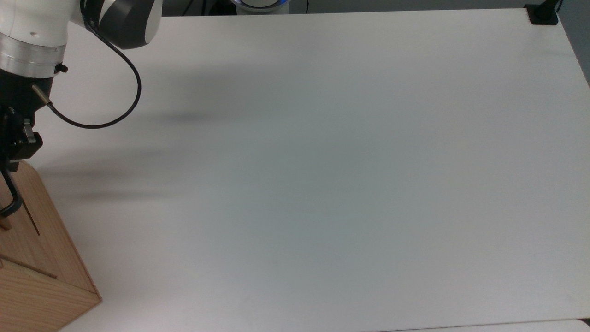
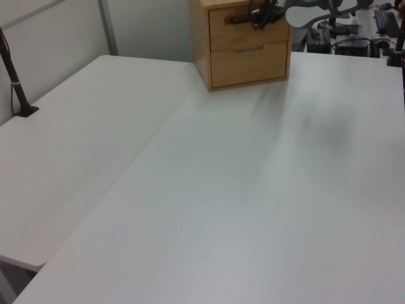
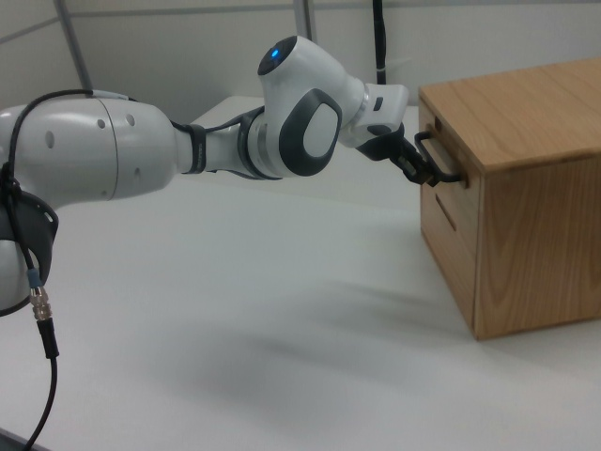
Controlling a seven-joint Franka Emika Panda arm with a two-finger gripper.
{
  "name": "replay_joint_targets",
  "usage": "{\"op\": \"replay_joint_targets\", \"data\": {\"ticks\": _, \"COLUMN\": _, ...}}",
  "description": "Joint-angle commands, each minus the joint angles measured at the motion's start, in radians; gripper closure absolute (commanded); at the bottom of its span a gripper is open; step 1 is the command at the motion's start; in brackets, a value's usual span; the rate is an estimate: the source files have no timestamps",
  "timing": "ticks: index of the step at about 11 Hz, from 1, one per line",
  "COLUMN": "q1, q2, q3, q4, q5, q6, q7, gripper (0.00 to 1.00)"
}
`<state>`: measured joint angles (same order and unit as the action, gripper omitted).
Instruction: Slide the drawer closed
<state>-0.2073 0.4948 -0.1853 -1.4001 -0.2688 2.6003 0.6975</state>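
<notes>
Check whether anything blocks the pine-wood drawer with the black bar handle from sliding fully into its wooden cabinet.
Nothing visible does. The pine-wood drawer sits about flush with the wooden cabinet, and the gripper is at its black bar handle. The white table before it is bare.

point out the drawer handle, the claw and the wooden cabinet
drawer handle (image 3: 441, 155): right view, on the black bar's middle.
claw (image 3: 420, 172): right view, at the fingertips by the handle.
wooden cabinet (image 3: 540, 240): right view, on its bare side panel.
</notes>
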Motion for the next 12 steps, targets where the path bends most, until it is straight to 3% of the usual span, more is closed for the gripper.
{"op": "replay_joint_targets", "data": {"ticks": 1, "q1": 0.083, "q2": -0.152, "q3": 0.001, "q4": -0.101, "q5": -0.023, "q6": -0.101, "q7": -0.007, "gripper": 0.18}}
{"op": "replay_joint_targets", "data": {"ticks": 3, "q1": 0.146, "q2": -0.24, "q3": 0.041, "q4": -0.145, "q5": 0.006, "q6": -0.303, "q7": -0.079, "gripper": 0.0}}
{"op": "replay_joint_targets", "data": {"ticks": 4, "q1": 0.172, "q2": -0.269, "q3": 0.068, "q4": -0.145, "q5": 0.046, "q6": -0.433, "q7": -0.151, "gripper": 0.0}}
{"op": "replay_joint_targets", "data": {"ticks": 7, "q1": 0.226, "q2": -0.375, "q3": 0.116, "q4": -0.148, "q5": 0.213, "q6": -0.829, "q7": -0.532, "gripper": 0.0}}
{"op": "replay_joint_targets", "data": {"ticks": 9, "q1": 0.227, "q2": -0.412, "q3": 0.141, "q4": -0.155, "q5": 0.284, "q6": -0.934, "q7": -0.636, "gripper": 0.0}}
{"op": "replay_joint_targets", "data": {"ticks": 12, "q1": 0.229, "q2": -0.44, "q3": 0.144, "q4": -0.195, "q5": 0.286, "q6": -0.931, "q7": -0.719, "gripper": 0.0}}
